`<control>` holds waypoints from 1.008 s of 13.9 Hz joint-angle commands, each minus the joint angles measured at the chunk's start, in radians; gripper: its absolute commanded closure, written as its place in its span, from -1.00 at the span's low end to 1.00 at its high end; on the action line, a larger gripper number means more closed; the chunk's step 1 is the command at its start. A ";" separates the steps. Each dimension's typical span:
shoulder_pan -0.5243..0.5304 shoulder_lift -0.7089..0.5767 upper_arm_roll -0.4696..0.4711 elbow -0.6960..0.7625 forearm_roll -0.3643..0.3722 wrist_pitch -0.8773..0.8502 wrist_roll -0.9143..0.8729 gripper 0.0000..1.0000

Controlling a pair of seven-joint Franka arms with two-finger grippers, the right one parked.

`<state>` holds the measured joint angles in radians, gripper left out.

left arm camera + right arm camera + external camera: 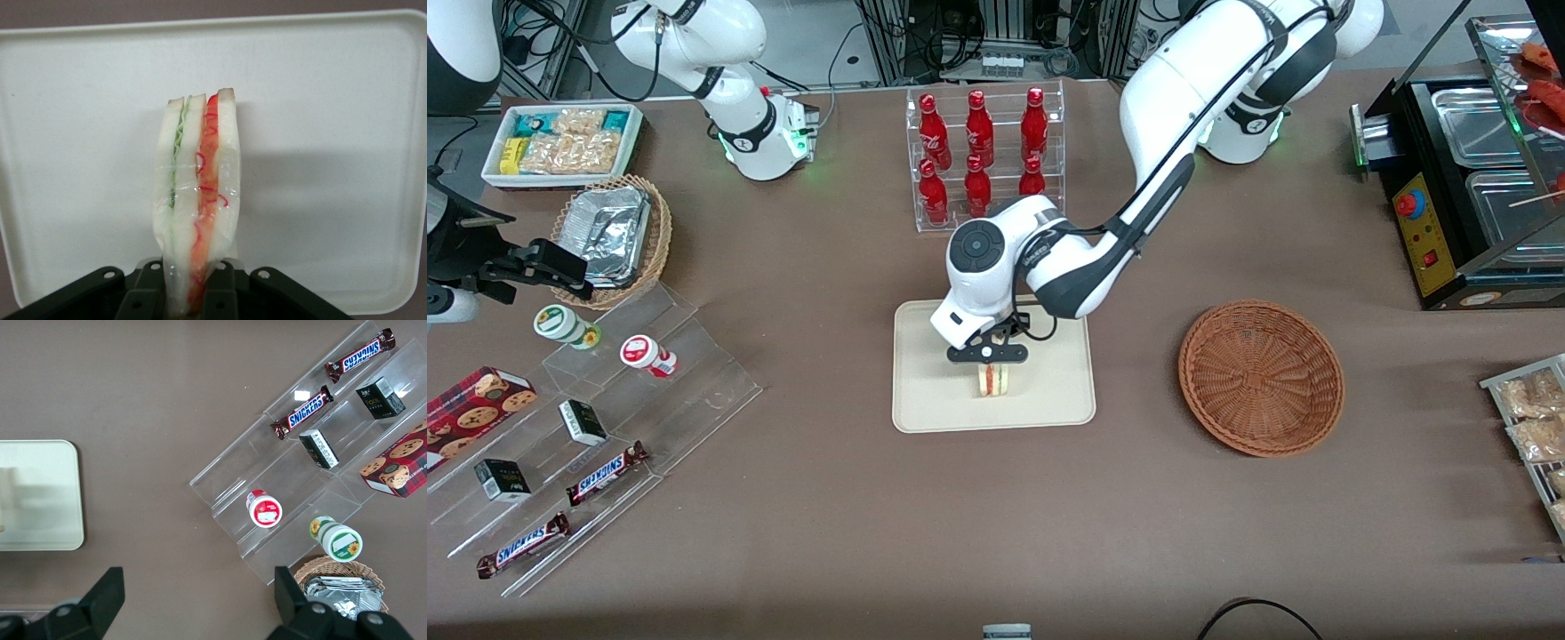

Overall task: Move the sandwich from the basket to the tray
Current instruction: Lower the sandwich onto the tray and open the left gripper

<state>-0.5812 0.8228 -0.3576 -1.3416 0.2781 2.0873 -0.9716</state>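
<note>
Snickers bars [523, 544] are lying nearest the front camera on a clear stepped display stand [685, 391], which is sitting well apart from the tray [925, 409], toward the parked arm's end of the worktop [996, 533]. Two small dark boxes [583, 421] and two round lidded cups [647, 354] are sharing that stand, with a red cookie box [471, 404] beside them.

At the tray itself, the gripper [991, 358] is hanging over the middle and clenching the sandwich [993, 380] between its fingers [217, 293] — the wedge is being held upright, its lower end close to the tray's surface, though whether it is actually touching cannot be told. From the wrist, the sandwich [197, 200] is showing its layers plainly: white bread, a green band, a red-orange band, with the tray's [333, 100] pale floor all around it.

The basket [1261, 377] is resting on the worktop near the tray, toward the working arm's end — it is holding nothing. A clear rack of red bottles [980, 151] is standing farther from the front camera than the tray. A lighter wicker basket with foil containers [612, 233] and a white box of snack packets [562, 142] are sitting well apart from the tray, toward the parked arm's end.
</note>
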 commanded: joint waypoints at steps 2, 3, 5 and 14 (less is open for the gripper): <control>-0.035 0.041 0.011 0.041 0.029 0.003 -0.042 1.00; -0.035 0.039 0.011 0.036 0.030 0.000 -0.042 1.00; -0.035 0.041 0.011 0.035 0.032 -0.003 -0.042 1.00; -0.035 -0.002 0.011 0.039 0.039 -0.038 -0.065 -1.00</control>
<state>-0.6021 0.8512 -0.3548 -1.3224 0.2940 2.0867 -1.0068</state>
